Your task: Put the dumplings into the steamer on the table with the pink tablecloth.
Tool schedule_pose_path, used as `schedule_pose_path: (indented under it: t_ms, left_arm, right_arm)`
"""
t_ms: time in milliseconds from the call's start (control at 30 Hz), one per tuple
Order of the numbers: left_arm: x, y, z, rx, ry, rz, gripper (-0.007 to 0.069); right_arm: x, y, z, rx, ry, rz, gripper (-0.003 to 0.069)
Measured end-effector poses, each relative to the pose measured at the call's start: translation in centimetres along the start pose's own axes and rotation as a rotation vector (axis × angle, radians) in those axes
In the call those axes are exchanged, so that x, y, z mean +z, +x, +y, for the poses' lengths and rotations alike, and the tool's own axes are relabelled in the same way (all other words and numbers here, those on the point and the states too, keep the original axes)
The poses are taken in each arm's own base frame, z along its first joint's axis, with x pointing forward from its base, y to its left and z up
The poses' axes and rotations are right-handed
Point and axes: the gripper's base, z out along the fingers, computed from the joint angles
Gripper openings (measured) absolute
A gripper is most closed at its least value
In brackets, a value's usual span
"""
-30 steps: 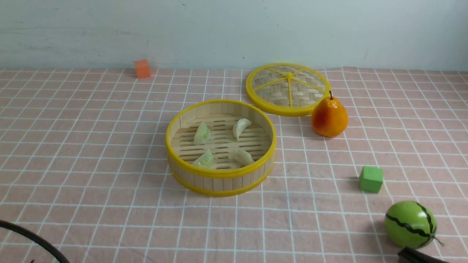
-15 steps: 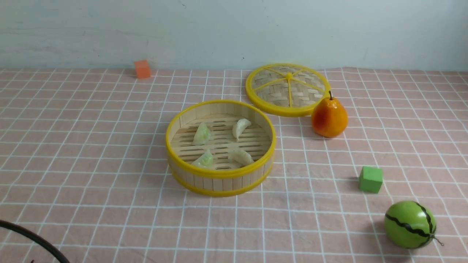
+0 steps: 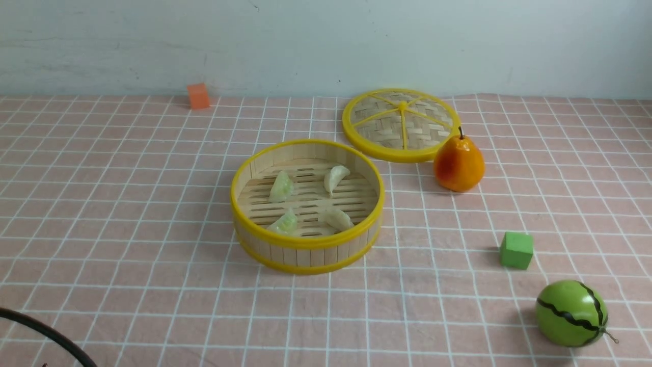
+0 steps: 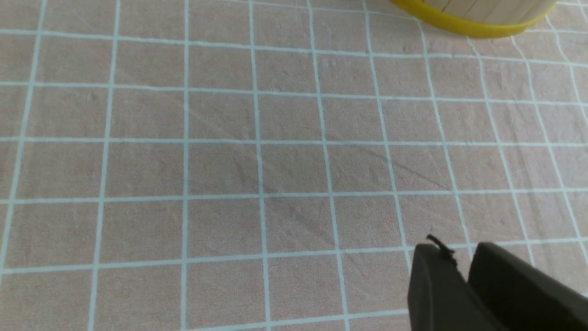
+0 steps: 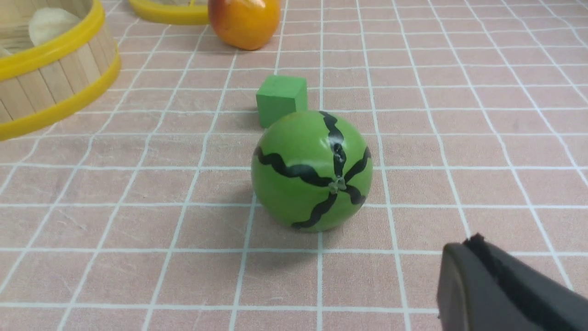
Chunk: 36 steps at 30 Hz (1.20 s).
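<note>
The steamer (image 3: 305, 243) stands mid-table on the pink tablecloth (image 3: 127, 204). Inside it lie the dumplings: two pale green (image 3: 281, 186) (image 3: 285, 223) and two cream-white (image 3: 336, 177) (image 3: 336, 218). Neither gripper shows in the front view. In the left wrist view my left gripper (image 4: 459, 253) is slightly open and empty over bare cloth, well short of the steamer's base (image 4: 473, 18). In the right wrist view my right gripper (image 5: 473, 243) is shut and empty, just short of the toy watermelon; the steamer's wall (image 5: 50, 78) and one white dumpling (image 5: 50, 23) show far off.
The flat woven lid (image 3: 401, 123) lies behind the steamer, with an orange pear (image 3: 458, 164) beside it. A green cube (image 3: 516, 250) and a toy watermelon (image 3: 570, 313) sit at the front right. An orange cube (image 3: 198, 96) is at the back left. A black cable (image 3: 46, 334) crosses the front left corner.
The dark tip of my right gripper, seen at the front right edge one second ago, has drawn back out of the front view. Nothing on the table has moved.
</note>
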Motion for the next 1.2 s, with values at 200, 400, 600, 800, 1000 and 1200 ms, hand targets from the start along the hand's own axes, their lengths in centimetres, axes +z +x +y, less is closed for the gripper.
schedule_pose_path:
  t_ms: [200,400,600,800,1000,1200]
  left_arm:
    - [0.0,0.0,0.0,0.0,-0.001,0.003,0.0113]
    - [0.0,0.0,0.0,0.0,-0.002,0.004,0.012]
    - [0.0,0.0,0.0,0.0,-0.002,0.004,0.0122]
    - [0.0,0.1,0.0,0.0,-0.001,0.002,0.0122]
    - [0.1,2.2,0.8,0.012,0.028,-0.09,0.0123]
    - [-0.9,3.6,1.9,0.009,0.066,-0.419,0.0122]
  right_arm:
    - [0.0,0.0,0.0,-0.001,0.0,0.001,-0.0003]
    - [0.0,0.0,0.0,-0.001,0.0,0.002,0.0001]
    - [0.0,0.0,0.0,-0.001,0.0,0.0,0.0001]
    - [0.0,0.0,0.0,-0.001,0.0,0.001,0.0007]
    - [0.0,0.0,0.0,-0.001,0.0,0.002,0.0014]
    - [0.0,0.0,0.0,0.0,0.001,0.002,0.002]
